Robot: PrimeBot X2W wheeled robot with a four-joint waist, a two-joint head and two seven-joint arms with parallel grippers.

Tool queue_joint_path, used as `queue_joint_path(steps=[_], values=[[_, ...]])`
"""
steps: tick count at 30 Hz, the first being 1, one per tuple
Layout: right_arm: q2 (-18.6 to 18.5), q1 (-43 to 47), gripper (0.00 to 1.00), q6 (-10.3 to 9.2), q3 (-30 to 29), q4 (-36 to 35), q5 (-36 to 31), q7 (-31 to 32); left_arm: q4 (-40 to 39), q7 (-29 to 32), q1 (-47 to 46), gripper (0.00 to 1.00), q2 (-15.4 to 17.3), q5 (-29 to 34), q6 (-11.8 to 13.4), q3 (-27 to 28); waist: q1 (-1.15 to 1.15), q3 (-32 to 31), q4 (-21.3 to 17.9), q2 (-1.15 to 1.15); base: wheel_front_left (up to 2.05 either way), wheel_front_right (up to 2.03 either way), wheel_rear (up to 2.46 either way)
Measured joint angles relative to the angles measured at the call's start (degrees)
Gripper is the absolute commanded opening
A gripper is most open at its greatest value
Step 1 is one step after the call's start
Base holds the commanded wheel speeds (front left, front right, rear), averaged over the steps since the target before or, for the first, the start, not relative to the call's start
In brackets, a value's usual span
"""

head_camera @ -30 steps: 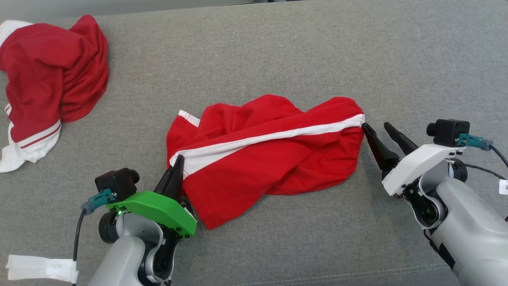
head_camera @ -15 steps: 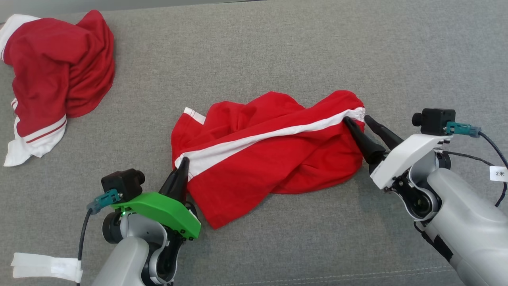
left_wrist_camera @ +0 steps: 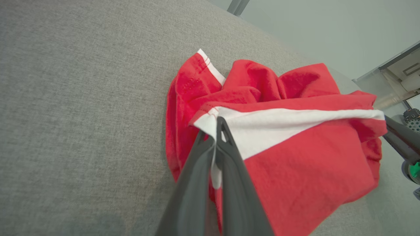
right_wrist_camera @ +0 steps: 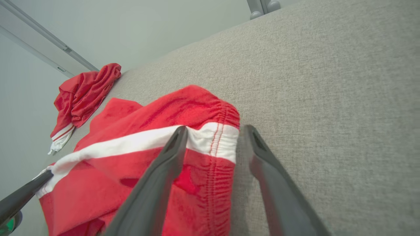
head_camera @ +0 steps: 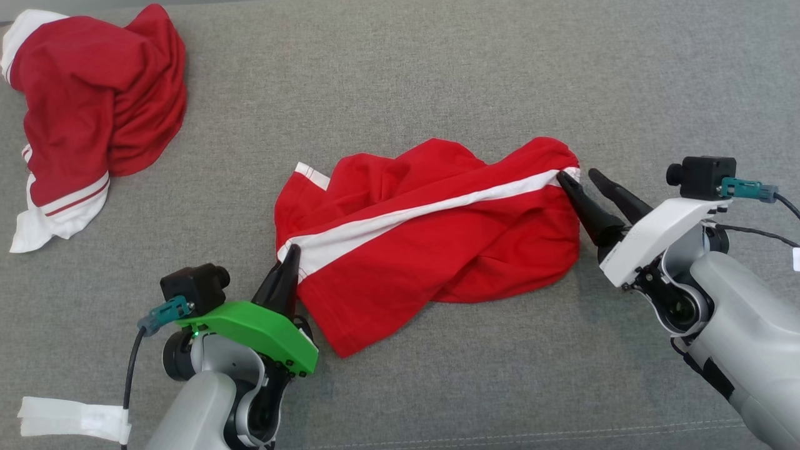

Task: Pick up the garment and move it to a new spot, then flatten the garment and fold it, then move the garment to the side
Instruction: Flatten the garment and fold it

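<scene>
The white tag (head_camera: 796, 259) is cut to a sliver by the head view's right edge, the pressed-together fingers of the left gripper (left_wrist_camera: 218, 122) cover the stripe end of the red shorts (left_wrist_camera: 295, 170) they pinch, and one finger of the right gripper (right_wrist_camera: 215, 129) covers part of the waistband (right_wrist_camera: 226, 144).

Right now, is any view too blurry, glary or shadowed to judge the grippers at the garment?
Head view: even soft light, sharp, faint shadow under garment. Left wrist view: left gripper near the lens, soft; garment crisp. Right wrist view: right gripper soft-edged, waistband sharp, no glare.
</scene>
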Motion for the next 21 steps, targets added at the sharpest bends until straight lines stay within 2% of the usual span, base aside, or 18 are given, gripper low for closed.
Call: queue_joint_path(steps=[10, 11, 12, 13, 14, 17, 21], values=[[-0.7, -1.6, 1.0, 0.0, 2.9, 0.7, 3.1, 0.0, -0.5, 0.5, -0.1, 0.0, -0.1, 0.4, 0.3, -0.2, 0.0, 1.3, 0.8, 0.0, 0.0, 0.0, 0.0], [-0.6, -1.9, 0.96, 0.0, 3.2, 0.7, 3.4, 0.0, -0.5, 0.5, -0.1, 0.0, -0.1, 0.5, 0.4, -0.2, 0.0, 1.4, 0.9, 0.0, 0.0, 0.0, 0.0], [-0.6, -2.1, 0.82, 0.0, 3.5, 0.7, 3.6, 0.0, -0.5, 0.5, -0.1, 0.0, -0.1, 0.5, 0.4, -0.2, 0.0, 1.4, 1.0, 0.0, 0.0, 0.0, 0.0], [-0.6, -2.2, 0.57, 0.0, 3.7, 0.7, 3.7, 0.0, -0.5, 0.5, -0.1, 0.0, -0.1, 0.5, 0.4, -0.2, 0.0, 1.5, 1.0, 0.0, 0.0, 0.0, 0.0], [-0.7, -2.3, 0.47, 0.0, 3.9, 0.6, 3.9, 0.0, -0.5, 0.5, -0.1, 0.0, -0.1, 0.5, 0.4, -0.1, 0.0, 1.5, 1.1, 0.0, 0.0, 0.0, 0.0], [-1.0, -2.4, 0.31, 0.0, 5.1, 0.4, 4.0, -0.5, -0.5, 0.4, -0.1, 0.0, -0.1, 0.5, 0.4, 0.0, 0.0, 1.6, 1.1, 0.0, 0.0, 0.0, 0.0], [-1.5, -3.3, 0.25, 0.0, 7.1, -0.4, 3.9, -1.6, -0.4, 0.3, -0.1, 0.0, -0.1, 0.5, 0.4, 1.0, 0.0, 1.4, 0.6, 0.0, 0.0, 0.0, 0.0]])
